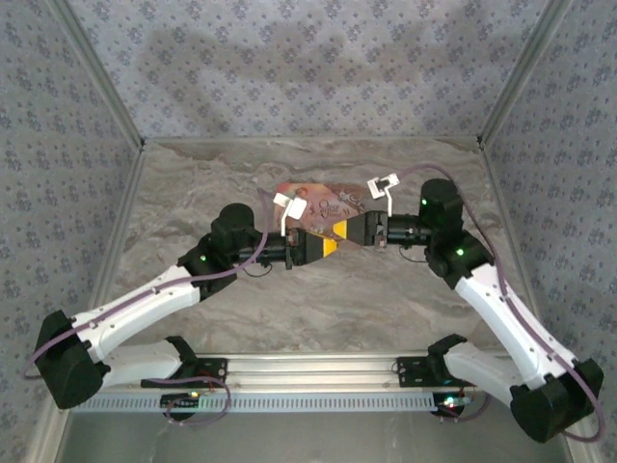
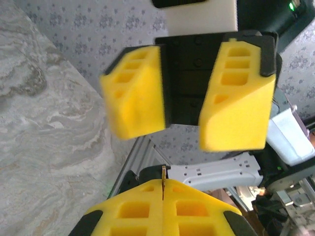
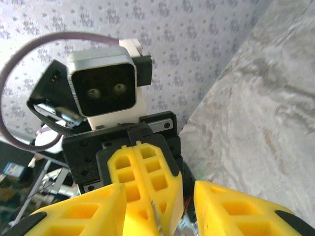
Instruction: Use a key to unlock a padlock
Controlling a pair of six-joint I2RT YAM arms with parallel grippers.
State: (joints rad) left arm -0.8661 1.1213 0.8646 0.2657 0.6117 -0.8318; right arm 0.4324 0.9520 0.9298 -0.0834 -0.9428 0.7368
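My left gripper (image 1: 329,245) is held above the table, shut on the key (image 2: 163,178). The key is a thin metal sliver that pokes out edge-on from the seam between the left gripper's yellow fingers (image 2: 133,209). In the right wrist view the same key (image 3: 154,216) shows as a pale silvery strip at the tip of the shut left gripper (image 3: 156,223). My right gripper (image 1: 351,231) faces it tip to tip and is open. Its two yellow fingers (image 2: 236,98) stand partly apart with nothing between them. The padlock is hidden.
A flat pink printed box (image 1: 318,201) lies on the marbled table (image 1: 193,183) just behind the two grippers. Patterned walls close in the back and both sides. An aluminium rail (image 1: 308,365) runs along the near edge between the arm bases.
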